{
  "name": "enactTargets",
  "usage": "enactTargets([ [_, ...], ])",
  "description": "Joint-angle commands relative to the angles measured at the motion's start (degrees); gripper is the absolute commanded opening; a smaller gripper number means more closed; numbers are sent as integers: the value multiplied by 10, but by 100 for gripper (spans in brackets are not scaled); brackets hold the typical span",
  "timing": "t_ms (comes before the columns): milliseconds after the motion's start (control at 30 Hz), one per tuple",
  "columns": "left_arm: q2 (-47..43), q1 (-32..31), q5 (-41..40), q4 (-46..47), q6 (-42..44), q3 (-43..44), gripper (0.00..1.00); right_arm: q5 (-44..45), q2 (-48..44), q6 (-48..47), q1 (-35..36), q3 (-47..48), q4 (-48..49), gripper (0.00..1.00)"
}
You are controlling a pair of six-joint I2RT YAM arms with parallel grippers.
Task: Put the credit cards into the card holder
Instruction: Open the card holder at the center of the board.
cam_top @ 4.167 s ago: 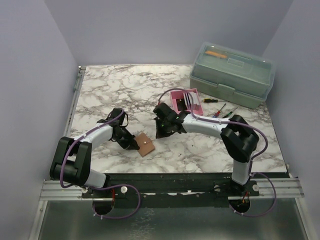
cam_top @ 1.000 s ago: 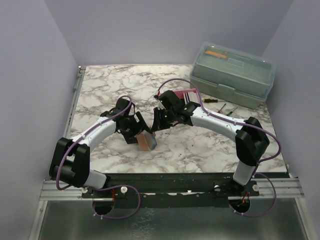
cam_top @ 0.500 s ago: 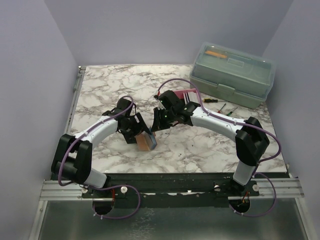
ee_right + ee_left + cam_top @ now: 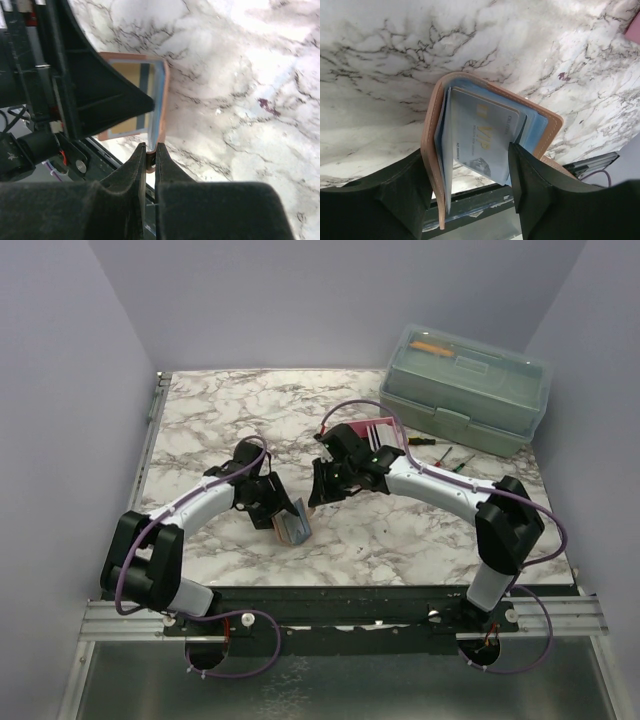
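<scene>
The reddish-brown card holder (image 4: 292, 526) stands half folded on the marble near the table's front edge. Several credit cards (image 4: 480, 135), grey-white and blue, sit between its flaps, and a yellow one (image 4: 131, 75) shows in the right wrist view. My left gripper (image 4: 467, 152) straddles the card holder (image 4: 432, 150), jaws open. One finger rests against the outer flap and the other lies at the cards' far edge. My right gripper (image 4: 151, 146) is shut on the rim of a flap of the card holder (image 4: 166, 100). From above, the left gripper (image 4: 283, 514) and the right gripper (image 4: 314, 500) meet at it.
A grey-green toolbox (image 4: 465, 388) stands at the back right. A pink tray (image 4: 375, 433) lies just behind the right arm, with screwdrivers (image 4: 440, 456) beside it. The table's front edge (image 4: 360, 587) runs close below the card holder.
The left gripper's jaws have opened around the card holder, which has come partly open. Earlier it lay closed and flat. The right gripper has stayed shut.
</scene>
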Motion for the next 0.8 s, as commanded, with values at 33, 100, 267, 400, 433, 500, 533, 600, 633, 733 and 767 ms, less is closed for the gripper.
enactTargets([
  [33, -41, -3, -40, -22, 12, -35, 59, 16, -46, 19, -18, -40, -11, 0],
  [100, -48, -3, -40, -22, 11, -40, 59, 13, -48, 22, -20, -49, -8, 0],
  [267, -54, -3, -42, -22, 8, -40, 54, 12, -53, 27, -26, -64, -6, 0],
  [400, -53, -3, -42, -26, 13, -41, 46, 49, -51, 23, -27, -56, -34, 0],
  [433, -55, -3, -41, -30, 13, -41, 45, 73, -45, 19, -27, -46, -60, 0],
  [500, -70, -3, -42, -44, 10, -46, 44, 123, -31, 6, -27, -19, -118, 3],
  [533, -83, -3, -42, -47, 9, -52, 44, 150, -24, -2, -27, -3, -153, 7],
  [600, -106, -3, -45, -50, 9, -66, 43, 174, -17, -29, -26, 22, -183, 16],
  [633, -115, -3, -46, -53, 10, -72, 42, 183, -17, -40, -20, 34, -192, 23],
  [733, -123, -3, -39, -54, 7, -80, 41, 155, -20, -43, -12, 70, -200, 40],
  [767, -123, -3, -37, -54, 3, -80, 41, 139, -22, -41, -12, 76, -194, 42],
])
